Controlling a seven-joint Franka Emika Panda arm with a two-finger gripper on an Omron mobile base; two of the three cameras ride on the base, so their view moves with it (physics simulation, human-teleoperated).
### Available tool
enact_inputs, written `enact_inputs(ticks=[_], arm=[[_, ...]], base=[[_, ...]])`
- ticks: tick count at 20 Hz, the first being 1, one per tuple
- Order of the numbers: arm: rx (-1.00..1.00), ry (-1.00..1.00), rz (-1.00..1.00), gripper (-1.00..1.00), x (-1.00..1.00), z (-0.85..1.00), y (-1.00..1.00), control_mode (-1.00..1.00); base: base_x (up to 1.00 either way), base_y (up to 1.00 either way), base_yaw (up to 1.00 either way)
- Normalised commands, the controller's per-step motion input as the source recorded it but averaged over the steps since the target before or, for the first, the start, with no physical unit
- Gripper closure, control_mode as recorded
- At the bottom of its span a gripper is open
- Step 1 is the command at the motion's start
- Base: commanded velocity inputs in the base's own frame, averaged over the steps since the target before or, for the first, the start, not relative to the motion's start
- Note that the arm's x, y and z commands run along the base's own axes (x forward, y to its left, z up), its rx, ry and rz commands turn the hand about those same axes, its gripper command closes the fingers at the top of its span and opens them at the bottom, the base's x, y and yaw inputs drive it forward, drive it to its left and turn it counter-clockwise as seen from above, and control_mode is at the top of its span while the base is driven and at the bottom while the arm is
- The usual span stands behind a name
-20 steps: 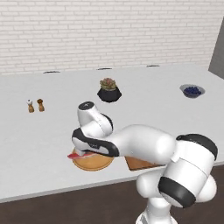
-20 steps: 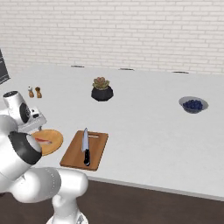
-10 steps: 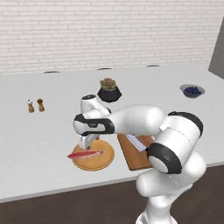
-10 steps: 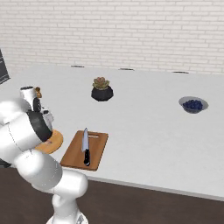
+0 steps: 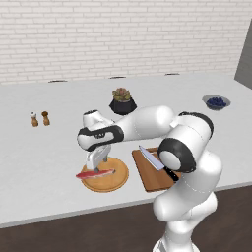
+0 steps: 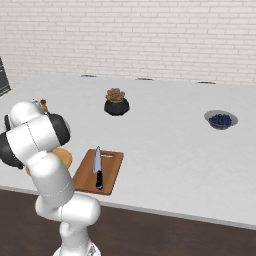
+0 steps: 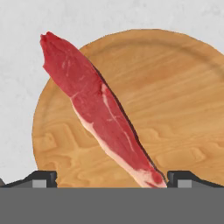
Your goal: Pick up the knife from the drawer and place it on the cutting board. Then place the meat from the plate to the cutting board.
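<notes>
**Open gripper poised over the meat on the plate**

The gripper (image 5: 97,162) is seen pointing down over the left part of the plate (image 5: 114,181), with its jaws spread wide and nothing held between them. In the hand view, the gripper (image 7: 111,177) is marked by two dark fingertips (image 7: 41,178) at the lower edge, set well apart, and the near end of the meat (image 7: 98,109) is seen lying between them. No contact between the fingertips and the meat can be made out.

The meat (image 5: 94,173) is laid on the plate (image 7: 175,109) as a long red strip with lighter streaks. In the hand view it runs diagonally across the wood, and its far end is carried past the rim, over the white counter (image 7: 17,65).

Just beside the plate, the cutting board (image 5: 150,178) is placed flat on the counter (image 5: 39,162). The knife (image 5: 156,161) is laid on it; in the right base view the knife (image 6: 98,167) is shown lengthwise on the cutting board (image 6: 112,172), black handle toward the counter's front edge.

Farther back, a potted plant (image 5: 122,101) is set near the middle of the counter, two small shakers (image 5: 40,118) are stood to the left, and a bowl of dark berries (image 5: 216,102) is placed well apart to the right.
</notes>
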Motion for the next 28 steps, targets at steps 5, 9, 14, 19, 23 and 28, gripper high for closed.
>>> enact_inputs(ticks=[5, 9, 14, 19, 23, 28], arm=[[-0.02, -0.03, 0.09, -1.0, 0.0, -0.5, 0.09, -1.0], [0.0, 0.0, 0.07, -1.0, 0.0, -0.11, 0.0, -1.0], [0.0, 0.02, 0.03, -1.0, 0.01, -0.02, 0.0, -1.0], [0.0, 0.01, 0.01, -1.0, 0.0, -0.1, 0.0, -1.0], [0.0, 0.02, 0.01, -1.0, 0.0, -0.24, 0.0, -1.0], [0.0, 0.03, 0.01, -1.0, 0.0, -0.36, 0.0, -1.0]], base=[[0.0, 0.0, 0.0], [0.0, 0.0, 0.0], [0.0, 0.0, 0.0], [0.0, 0.0, 0.0], [0.0, 0.0, 0.0], [0.0, 0.0, 0.0]])
